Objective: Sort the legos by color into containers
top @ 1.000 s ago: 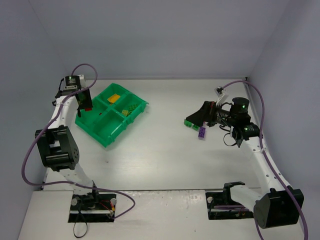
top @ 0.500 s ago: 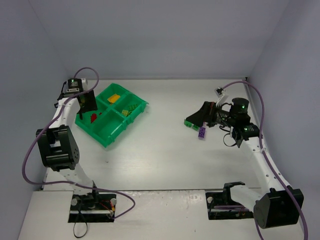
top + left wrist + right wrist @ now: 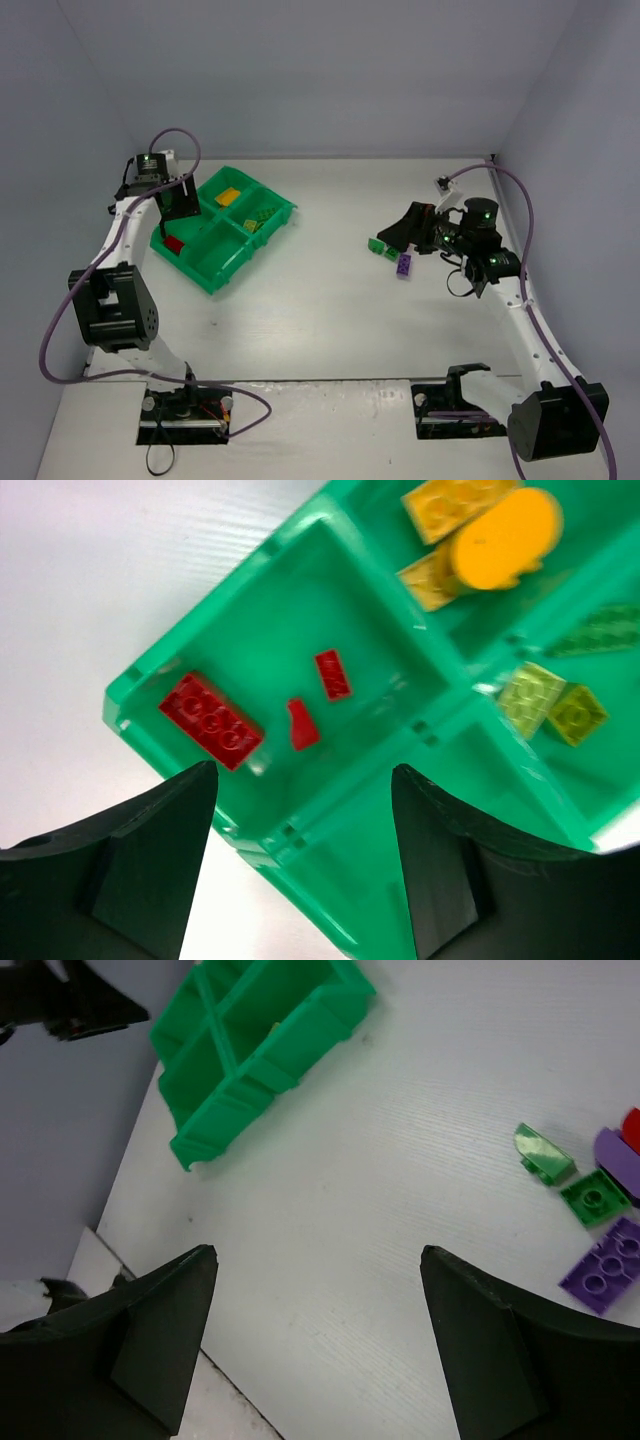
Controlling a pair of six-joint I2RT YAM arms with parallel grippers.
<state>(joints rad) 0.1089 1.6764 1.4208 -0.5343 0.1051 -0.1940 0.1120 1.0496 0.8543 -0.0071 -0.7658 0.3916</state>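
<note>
ok so the left gripper (image 3: 300, 805) just let go. A second ago it was hanging over the tray (image 3: 190, 270) with something red pinched in it. Now its jaws stand wide apart with nothing between them, and the big red brick (image 3: 210, 720) lies flat in the compartment right under it. That's the tray's left-hand compartment, the one nearest the left edge of the tabletop. It has two smaller red bits (image 3: 332, 673) in it too, so the red one landed with its own colour. Good drop I'd say

The tray sits toward the far left corner of the tabletop. It has yellow bricks (image 3: 450, 500) in the far compartment, and lime bricks (image 3: 530, 695) in the right-hand one, with what looks like a darker green brick (image 3: 605, 630) near them. Nothing purple in there that I can see

The right gripper (image 3: 318, 1260) hovers on the other side, near the right edge, jaws apart and holding nothing. It has barely shifted in the last second. Lying loose on the tabletop beside it are a purple brick (image 3: 605, 1265), a small green square (image 3: 594, 1200) and a green curved piece (image 3: 543, 1153). There's also a purple round bit (image 3: 618, 1155) and a red bit (image 3: 633, 1130), both cut off at the edge of the wrist view

My read: one more red is sorted and the left arm is free. What's left is that handful of loose pieces on the right. They're well apart from the tray, so next up is probably the left arm reaching across toward them
</note>
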